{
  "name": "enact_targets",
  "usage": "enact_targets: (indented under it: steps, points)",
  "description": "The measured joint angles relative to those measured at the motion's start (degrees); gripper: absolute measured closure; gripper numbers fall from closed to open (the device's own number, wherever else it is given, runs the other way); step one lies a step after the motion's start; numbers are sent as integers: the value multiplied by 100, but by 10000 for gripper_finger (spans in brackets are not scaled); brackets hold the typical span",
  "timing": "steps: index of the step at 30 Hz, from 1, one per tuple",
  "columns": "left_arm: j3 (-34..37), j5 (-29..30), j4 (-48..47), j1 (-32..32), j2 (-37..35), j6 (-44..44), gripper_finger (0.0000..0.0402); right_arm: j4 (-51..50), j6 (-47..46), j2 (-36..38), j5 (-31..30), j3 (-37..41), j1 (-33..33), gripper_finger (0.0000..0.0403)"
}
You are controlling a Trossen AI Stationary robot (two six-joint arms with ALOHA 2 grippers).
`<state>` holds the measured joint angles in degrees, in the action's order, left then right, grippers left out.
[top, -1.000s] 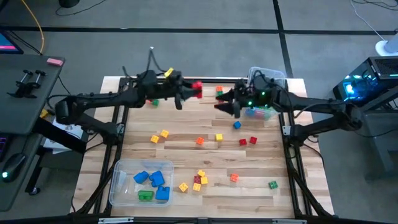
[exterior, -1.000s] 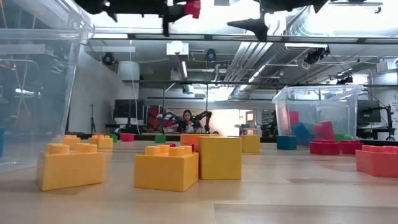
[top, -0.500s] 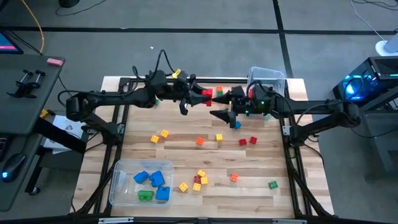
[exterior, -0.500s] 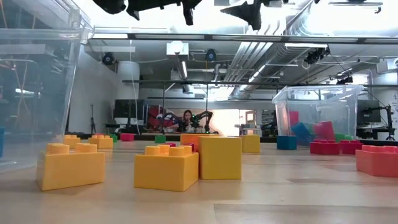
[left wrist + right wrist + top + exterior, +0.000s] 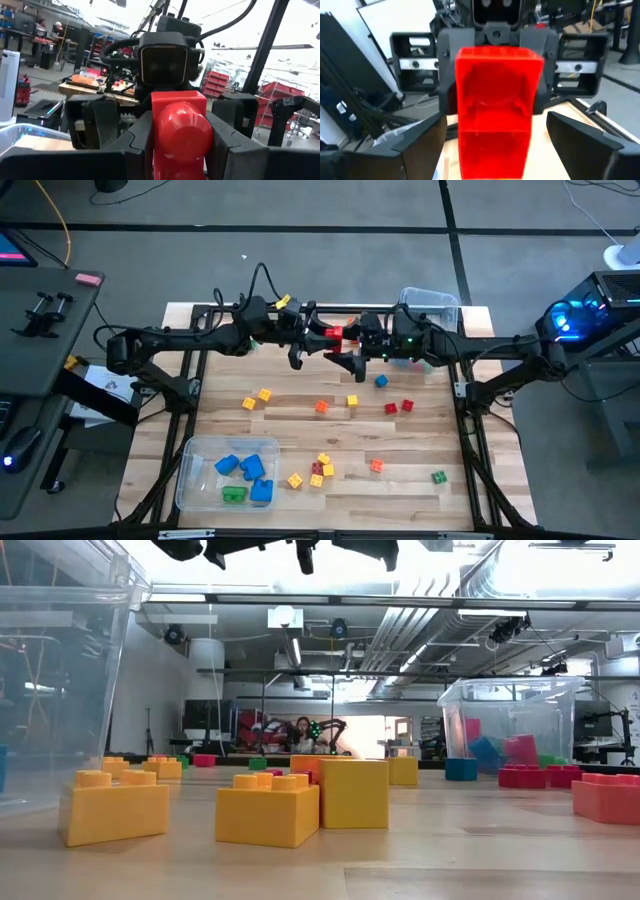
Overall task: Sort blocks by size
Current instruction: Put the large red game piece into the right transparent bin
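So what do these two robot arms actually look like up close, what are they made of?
Both are slim, dark, jointed arms ending in a two-finger gripper, the left gripper and the right gripper. The fingers are flat, matte black, angular plates. A boxy black camera housing sits above each gripper, black cables loop over the left arm, a yellow tag sits near its wrist, and small green lights glow on the right one.

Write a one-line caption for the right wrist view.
Left gripper presents a red plastic block between the open right gripper's fingers.

From overhead we look down at a slant on the table (image 5: 300, 395). Our low camera sits at tabletop height, facing the room. Our two wrist cameras face each other closely, sharing the red block (image 5: 178, 131) between them.
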<state>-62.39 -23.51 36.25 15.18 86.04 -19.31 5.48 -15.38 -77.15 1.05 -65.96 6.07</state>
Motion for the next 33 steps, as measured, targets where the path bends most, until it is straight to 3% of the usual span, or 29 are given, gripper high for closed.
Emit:
enact_targets:
  steps: [4, 9, 11, 16, 19, 29, 33]
  points:
    - [0, 4, 5, 0, -2, 9, 310, -51, -51, -65, 102, -218, 4, 96]
    - [0, 53, 16, 2, -4, 22, 315, -190, -55, -41, 42, -305, 5, 181]
    - [0, 49, 22, 7, -4, 83, 320, -316, -6, -41, 47, -350, 11, 189]
    - [10, 73, 94, 4, 11, 562, 259, -545, -3, -28, 92, -358, 8, 195]
    - [-1, -31, 214, 38, -8, 444, 236, -588, 76, -36, 189, -356, 3, 264]
    - [0, -261, 513, 271, -57, 133, 227, -752, 233, -11, 252, -347, 8, 269]
    - [0, -578, 388, 703, -523, -152, 226, -1653, 373, 259, 241, -347, 118, 269]
